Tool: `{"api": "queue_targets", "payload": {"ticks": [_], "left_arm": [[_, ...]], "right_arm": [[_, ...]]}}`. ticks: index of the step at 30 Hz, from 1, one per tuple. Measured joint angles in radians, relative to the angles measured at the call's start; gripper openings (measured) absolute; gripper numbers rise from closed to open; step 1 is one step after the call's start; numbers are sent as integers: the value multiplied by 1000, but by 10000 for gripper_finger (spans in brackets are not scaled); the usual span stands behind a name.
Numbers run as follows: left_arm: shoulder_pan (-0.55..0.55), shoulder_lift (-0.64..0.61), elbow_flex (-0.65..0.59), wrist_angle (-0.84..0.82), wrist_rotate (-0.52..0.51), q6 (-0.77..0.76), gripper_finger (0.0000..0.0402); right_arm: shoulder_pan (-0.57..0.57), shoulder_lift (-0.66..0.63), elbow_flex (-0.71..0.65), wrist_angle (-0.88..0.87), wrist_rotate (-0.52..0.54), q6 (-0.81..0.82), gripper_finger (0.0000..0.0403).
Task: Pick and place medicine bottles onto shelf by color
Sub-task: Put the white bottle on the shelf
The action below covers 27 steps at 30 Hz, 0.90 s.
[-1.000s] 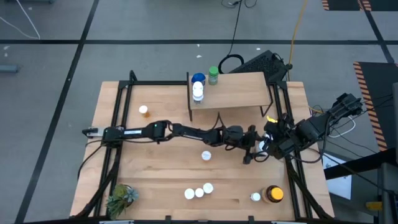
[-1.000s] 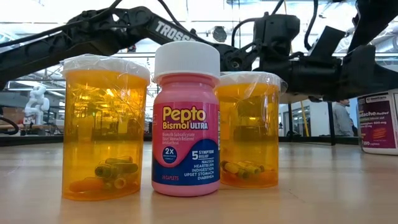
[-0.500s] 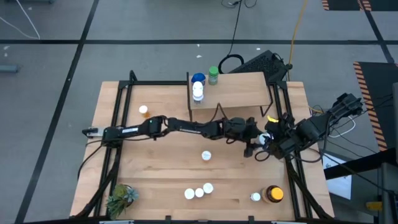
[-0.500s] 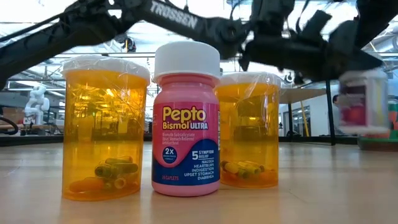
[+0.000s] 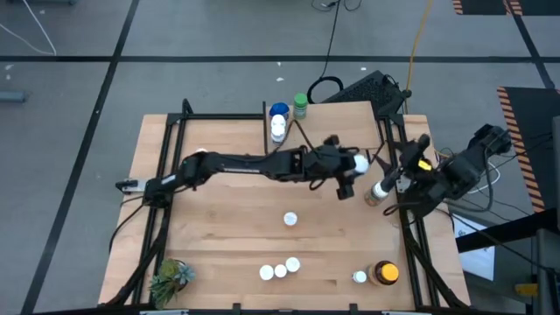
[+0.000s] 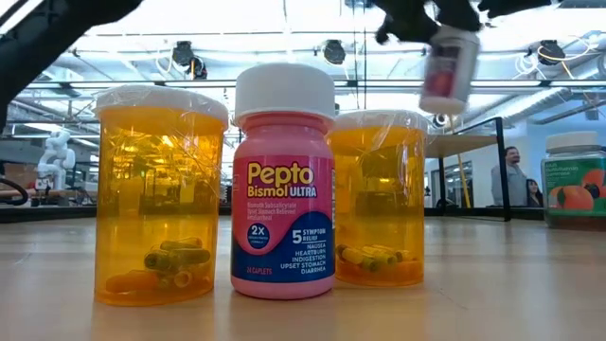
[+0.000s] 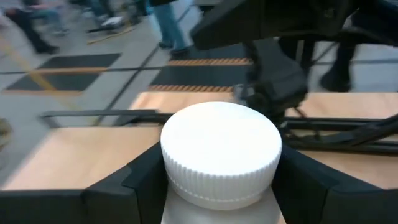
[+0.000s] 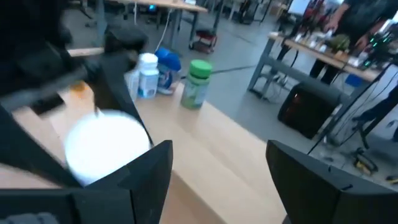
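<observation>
**In front of the shelf, a white-capped bottle held aloft**

Above the wooden table (image 5: 219, 227), the left arm stretches across to the shelf (image 5: 337, 127). Its left gripper (image 5: 348, 166) pinches a white-capped bottle (image 5: 360, 163) in front of the shelf, the fingers (image 7: 134, 183) pressed against the bottle's sides. At the table's right edge, the right gripper (image 5: 394, 179) has its fingers spread apart, holding nothing. Four bottles stand at the shelf's back left corner: two white-capped, one blue-capped (image 5: 279, 111) and one green-capped (image 5: 300, 104).

L arm lifted white-capped bottle (image 5: 359, 162) up to shelf (image 5: 332, 122); R fingers (image 5: 378, 191) pulled back.
</observation>
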Motion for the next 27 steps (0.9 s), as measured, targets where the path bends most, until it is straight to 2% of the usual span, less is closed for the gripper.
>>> {"api": "queue_targets", "payload": {"ticks": [3,6,9,13,16,22,24,27], "left_arm": [[-8,-54,0,-81,-71,1,234],[-14,-104,0,-153,-90,-16,234],[-30,-146,0,-220,-101,-24,234],[-69,-194,-1,-285,-186,-31,234],[-104,-230,-1,-329,-248,-42,234],[-185,-287,-14,-415,-384,-90,234],[-210,-311,-61,-418,-442,-115,234],[-235,-372,-205,-409,-519,-183,234]], "right_arm": [[0,-10,-2,23,45,-50,253],[6,-9,-33,108,113,-127,253],[14,-9,-98,251,161,-225,253],[14,-9,-223,522,151,-343,253],[15,-4,-331,833,47,-475,253],[8,17,-546,1688,-330,-993,266],[-1,30,-609,1906,-402,-1123,276],[-33,47,-681,2098,-477,-1196,294]]}}
